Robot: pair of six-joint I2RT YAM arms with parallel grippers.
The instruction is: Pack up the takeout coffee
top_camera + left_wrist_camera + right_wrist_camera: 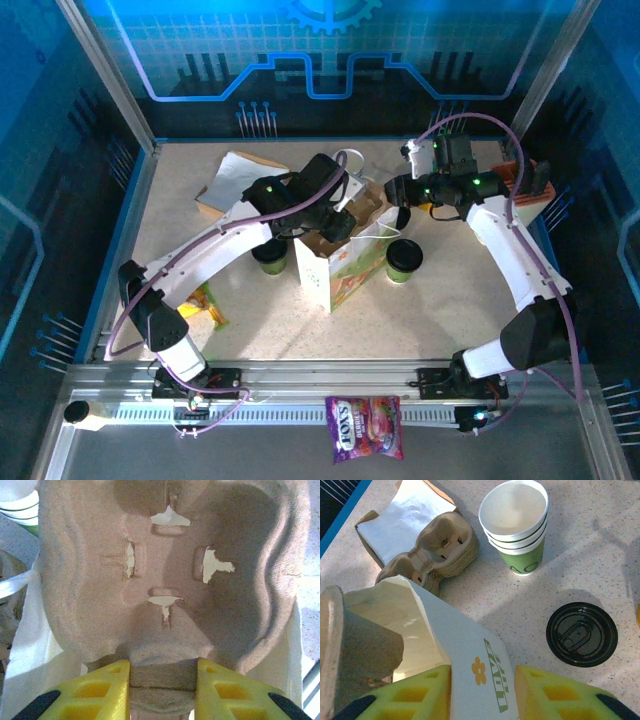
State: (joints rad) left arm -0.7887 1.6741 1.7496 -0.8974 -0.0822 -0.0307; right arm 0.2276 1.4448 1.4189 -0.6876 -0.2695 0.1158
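Left lidded cup (268, 260) on counter (450, 320), near-left of left fingers (107, 692). These clamp a pulp cup carrier (170, 555) that reaches straight ahead over the paper bag (465, 645). Right fingers (415, 697) straddle the bag rim, pinch unclear. Right lidded cup (404, 260) just on the near side of them, right arm nearer.

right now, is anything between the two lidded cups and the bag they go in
Yes: the pulp carrier, clamped in the left gripper, sits in the mouth of the paper bag. The left cup and right cup stand outside, one on each side.
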